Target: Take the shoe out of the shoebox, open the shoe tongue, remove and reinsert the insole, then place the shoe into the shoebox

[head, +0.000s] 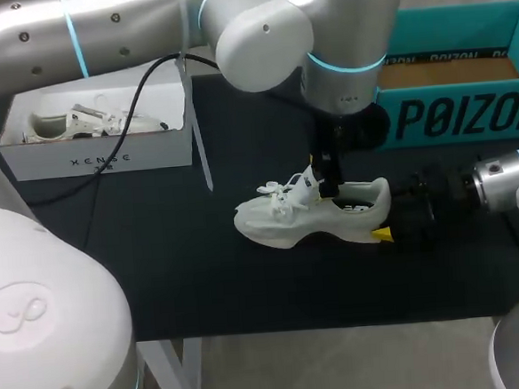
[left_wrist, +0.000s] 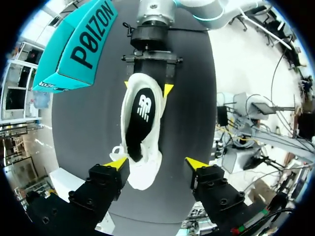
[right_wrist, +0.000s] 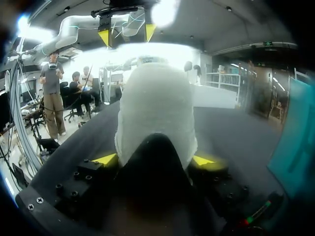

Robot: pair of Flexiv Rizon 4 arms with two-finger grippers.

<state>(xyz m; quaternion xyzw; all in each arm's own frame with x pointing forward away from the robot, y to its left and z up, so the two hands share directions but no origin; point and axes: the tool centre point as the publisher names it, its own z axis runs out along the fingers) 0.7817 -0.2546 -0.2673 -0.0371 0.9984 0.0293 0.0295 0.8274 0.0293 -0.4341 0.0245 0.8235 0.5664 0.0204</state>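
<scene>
A teal shoebox (head: 454, 114) stands behind the shoe (head: 279, 222), and a white box (head: 96, 157) sits far left on the table (head: 157, 255). From above, my left arm (head: 266, 29) hides part of the shoe's opening. The shoe lies crosswise, toe left, its heel clamped in the right tool (right_wrist: 153, 160). The left tool (left_wrist: 156, 163) hangs spread wide above the tongue.

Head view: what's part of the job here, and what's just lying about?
Job: shoe, its insole, teal shoebox, left gripper open over the shoe, right gripper shut on its heel.
Lying about: white box, second shoe inside it, black mat.
</scene>
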